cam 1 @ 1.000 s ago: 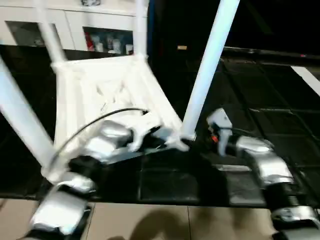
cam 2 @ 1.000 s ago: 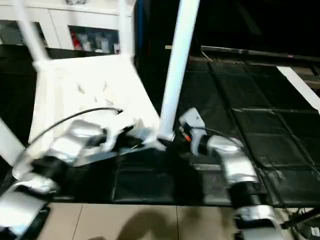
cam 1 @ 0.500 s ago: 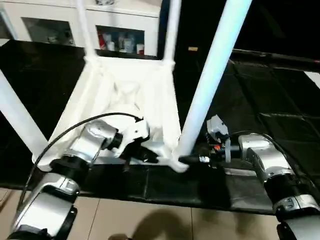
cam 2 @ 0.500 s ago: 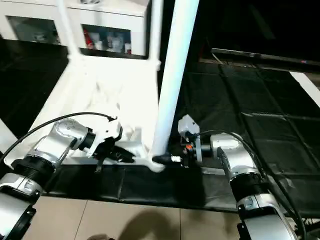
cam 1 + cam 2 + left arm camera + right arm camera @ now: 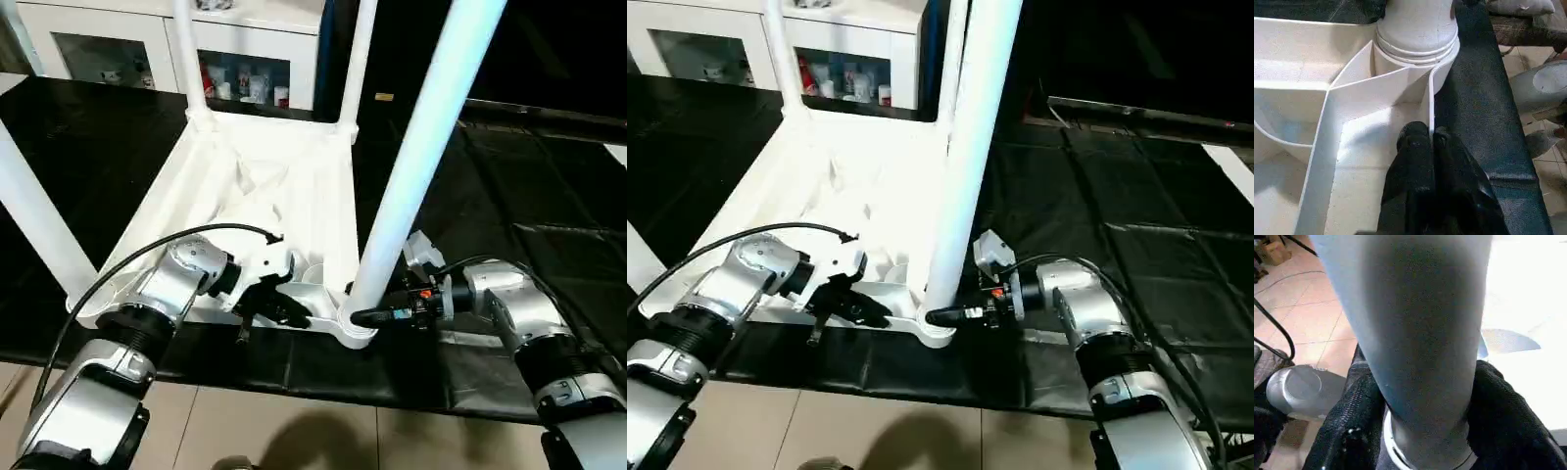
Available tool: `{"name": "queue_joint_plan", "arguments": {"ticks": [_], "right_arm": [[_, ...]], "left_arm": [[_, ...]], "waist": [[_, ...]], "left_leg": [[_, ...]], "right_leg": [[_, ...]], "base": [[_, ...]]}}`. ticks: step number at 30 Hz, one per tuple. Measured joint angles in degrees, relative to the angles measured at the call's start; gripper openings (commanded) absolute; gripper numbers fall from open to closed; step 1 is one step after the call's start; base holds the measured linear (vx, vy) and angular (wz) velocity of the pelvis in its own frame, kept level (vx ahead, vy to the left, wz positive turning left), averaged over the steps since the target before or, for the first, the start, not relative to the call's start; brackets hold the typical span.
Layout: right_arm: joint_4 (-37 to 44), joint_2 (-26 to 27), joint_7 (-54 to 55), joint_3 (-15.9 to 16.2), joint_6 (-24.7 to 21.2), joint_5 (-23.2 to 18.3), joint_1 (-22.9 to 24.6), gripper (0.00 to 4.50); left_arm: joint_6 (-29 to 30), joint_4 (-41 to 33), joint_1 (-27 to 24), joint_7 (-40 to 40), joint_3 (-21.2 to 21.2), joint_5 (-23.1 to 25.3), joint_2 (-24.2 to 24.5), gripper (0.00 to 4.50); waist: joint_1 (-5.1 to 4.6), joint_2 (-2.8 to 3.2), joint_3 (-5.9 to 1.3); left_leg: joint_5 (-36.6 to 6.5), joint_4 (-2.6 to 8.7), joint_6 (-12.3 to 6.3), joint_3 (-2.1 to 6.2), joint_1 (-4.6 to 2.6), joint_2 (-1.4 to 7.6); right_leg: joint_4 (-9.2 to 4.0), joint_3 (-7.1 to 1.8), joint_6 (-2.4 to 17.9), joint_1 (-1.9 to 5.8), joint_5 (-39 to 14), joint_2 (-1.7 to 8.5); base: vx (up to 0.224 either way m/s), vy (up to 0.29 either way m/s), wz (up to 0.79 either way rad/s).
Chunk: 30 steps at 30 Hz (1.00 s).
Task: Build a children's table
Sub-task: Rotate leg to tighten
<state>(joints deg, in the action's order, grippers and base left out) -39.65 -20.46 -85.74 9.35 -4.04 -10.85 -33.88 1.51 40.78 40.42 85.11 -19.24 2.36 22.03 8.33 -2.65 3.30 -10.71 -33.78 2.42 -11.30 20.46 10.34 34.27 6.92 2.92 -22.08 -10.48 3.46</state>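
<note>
The children's table (image 5: 294,186) lies upside down on a black mat, white, with its ribbed underside up and its legs standing upright. My left gripper (image 5: 284,308) is shut on the thin rim wall (image 5: 1431,112) of the top, just beside the near right corner socket (image 5: 1418,44). My right gripper (image 5: 361,315) reaches in from the right at the foot of the near right leg (image 5: 421,157). Its black fingers (image 5: 1352,426) press against both sides of that leg just above the socket.
Three more legs rise at the near left (image 5: 34,225), far left (image 5: 188,59) and far right (image 5: 358,59). A white cabinet with glass doors (image 5: 245,69) stands behind. The black mat (image 5: 519,206) stretches to the right, and tiled floor (image 5: 294,431) lies in front.
My right gripper has moved left to the foot of the near right leg and its fingers have closed in on it. The left gripper keeps its hold. The head camera has shifted.
</note>
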Motion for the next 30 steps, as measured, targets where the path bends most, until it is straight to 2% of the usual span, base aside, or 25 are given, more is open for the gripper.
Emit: {"name": "queue_joint_plan", "arguments": {"ticks": [5,9,12,13,16,18,22,25,28,30], "right_arm": [[-0.04,0.17,-0.09,0.0,0.44,-0.04,-0.04,2.07],[0.25,1.27,3.93,-1.03,1.02,0.0,0.89,2.03],[1.69,2.03,9.8,-2.63,-0.95,0.24,2.35,2.0],[2.94,2.33,12.93,-3.31,-2.39,0.65,2.96,2.0],[4.91,4.03,23.3,-5.6,-6.5,2.38,3.11,1.99],[5.72,5.62,29.99,-7.27,-8.98,3.19,3.09,1.98],[5.52,11.9,46.52,-11.04,-11.69,5.05,1.92,1.98],[4.94,13.97,53.99,-11.55,-11.89,6.6,0.96,1.98],[4.8,15.49,58.64,-11.55,-11.82,8.47,0.43,1.98],[5.26,15.73,59.37,-11.55,-11.89,8.8,0.55,2.65]], "left_arm": [[0.19,0.0,0.0,0.19,0.11,-0.19,0.03,0.0],[4.6,0.0,-0.08,-3.11,1.04,-0.25,-0.85,0.0],[7.86,-0.75,-0.65,-7.83,2.21,-0.18,-2.34,0.0],[9.76,-0.83,-0.7,-10.0,2.79,-0.03,-3.26,0.0],[14.85,-1.09,-0.45,-17.2,4.41,0.27,-6.55,0.0],[17.61,-1.08,-0.31,-21.87,5.45,0.34,-9.13,0.0],[19.88,1.14,1.03,-32.99,7.77,1.65,-14.03,0.0],[20.09,2.46,1.67,-38.68,8.64,1.86,-16.49,0.0],[20.31,3.94,2.61,-41.31,9.38,1.84,-17.65,0.0],[20.68,3.88,2.71,-41.55,9.51,1.8,-17.76,0.0]], "waist": [[0.0,0.04,0.0],[-0.1,0.27,0.0],[-0.39,0.36,-0.05],[-0.61,0.4,-0.07],[-2.53,0.49,-0.13],[-3.36,0.58,-0.2],[-4.14,0.82,-0.36],[-4.51,1.14,-0.58],[-4.73,1.18,-0.62],[-4.81,1.18,-0.62]], "left_leg": [[0.0,-0.04,0.0,0.0,-0.01,0.0],[0.02,-0.1,0.02,0.01,-0.07,0.01],[0.04,-0.1,0.07,0.01,-0.2,0.02],[0.05,-0.1,0.08,0.0,-0.32,0.02],[0.07,-0.1,0.11,0.0,-0.48,0.01],[0.07,-0.09,0.13,0.02,-0.49,0.01],[0.11,-0.04,0.19,0.13,-0.52,0.0],[0.11,-0.05,0.18,0.16,-0.58,-0.02],[0.11,-0.04,0.16,0.16,-0.51,-0.05],[0.1,-0.04,0.14,0.15,-0.49,-0.07]], "right_leg": [[0.05,0.0,0.0,0.0,0.0,0.0],[0.13,-0.01,0.04,0.01,0.02,0.0],[0.15,-0.02,0.08,0.08,0.05,0.0],[0.16,-0.04,0.09,0.14,0.06,0.0],[0.16,-0.04,-0.2,0.24,-0.09,0.0],[0.16,-0.04,-0.21,0.25,-0.09,-0.01],[0.12,0.03,-0.22,0.28,-0.09,-0.04],[-0.08,0.04,-0.25,0.29,-0.07,-0.04],[-0.21,0.03,-0.27,0.26,-0.05,-0.03],[-0.25,0.01,-0.28,0.26,-0.05,-0.02]], "base": [[0.0,0.0,0.0],[0.0,0.0,0.0],[0.0,0.0,0.0],[0.0,0.0,0.0],[0.0,0.0,0.0],[0.0,0.0,0.0],[0.0,0.0,0.0],[0.0,0.0,0.0],[0.0,0.0,0.0],[0.0,0.0,0.0]]}}
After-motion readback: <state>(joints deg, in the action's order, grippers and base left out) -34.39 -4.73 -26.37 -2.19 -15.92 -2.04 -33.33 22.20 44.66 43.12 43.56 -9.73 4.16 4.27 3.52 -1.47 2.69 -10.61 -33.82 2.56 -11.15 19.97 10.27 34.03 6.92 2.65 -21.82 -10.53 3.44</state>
